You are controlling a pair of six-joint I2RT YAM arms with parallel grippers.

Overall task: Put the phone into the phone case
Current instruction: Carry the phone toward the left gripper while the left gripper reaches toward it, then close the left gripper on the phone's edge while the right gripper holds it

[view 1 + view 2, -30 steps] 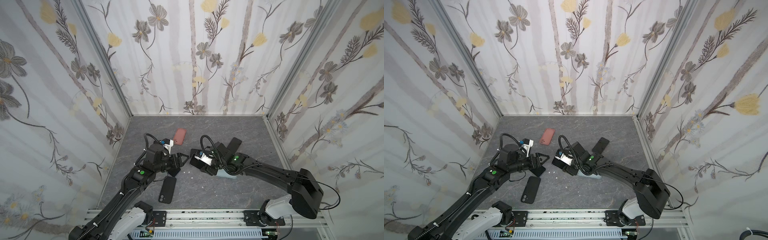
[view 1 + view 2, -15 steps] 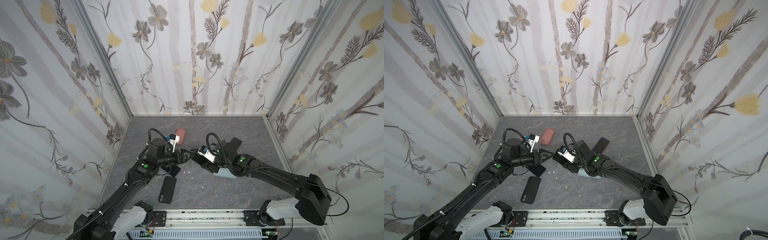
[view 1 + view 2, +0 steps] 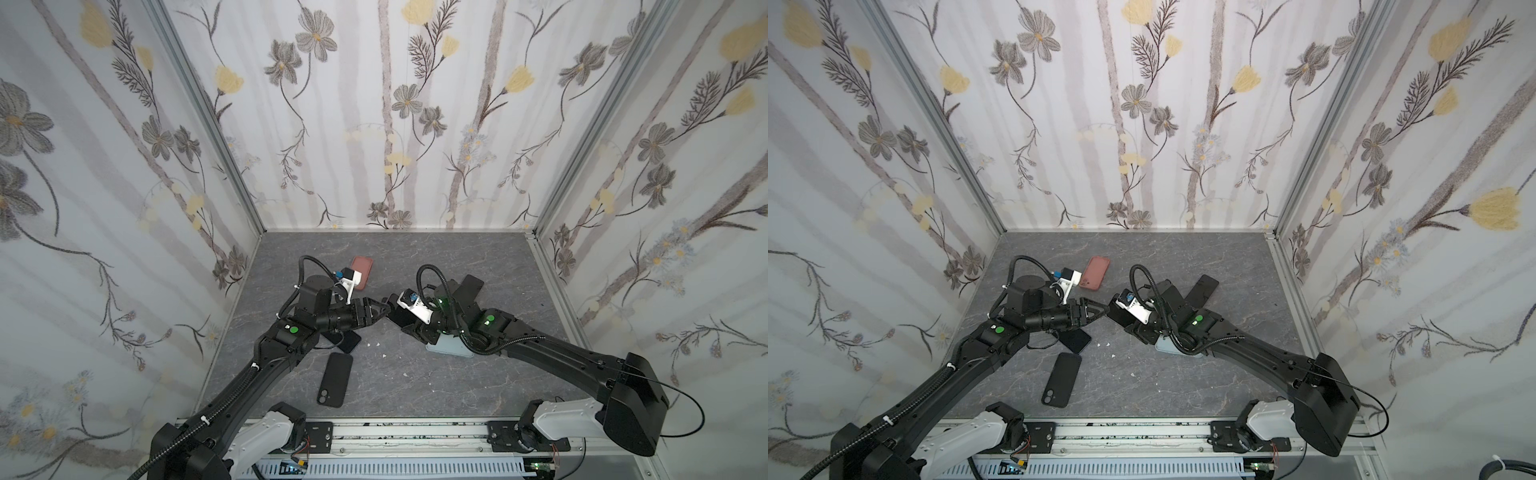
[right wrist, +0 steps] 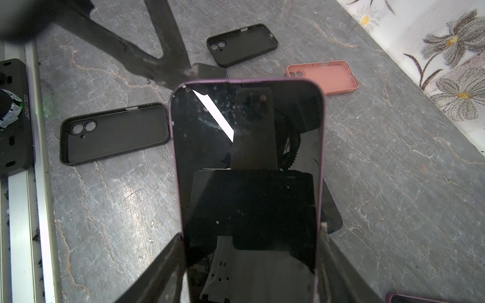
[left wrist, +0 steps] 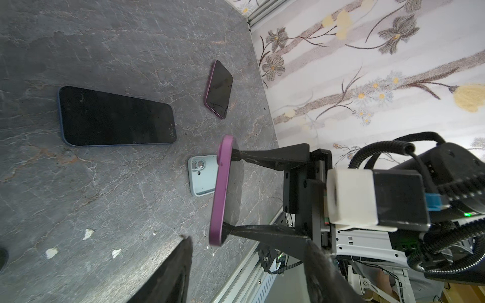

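R fingers [image 5: 273, 157] clamped on long edges of purple-rimmed, black-screened phone [image 4: 246, 157], up over grey marbled worktop [image 3: 415, 386]. L fingers [image 5: 178, 270] spread, empty, tips by phone's top end. Black empty phone case [image 4: 115, 133] flat on worktop nearby.

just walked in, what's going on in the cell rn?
The right gripper holds a purple phone by its long edges, lifted off the table. The left gripper is open, with its tips right at the phone's far end; whether they touch it can't be told. No case is in hand: a black case, a pink case and a light blue case lie on the table, so the phone isn't cased yet.
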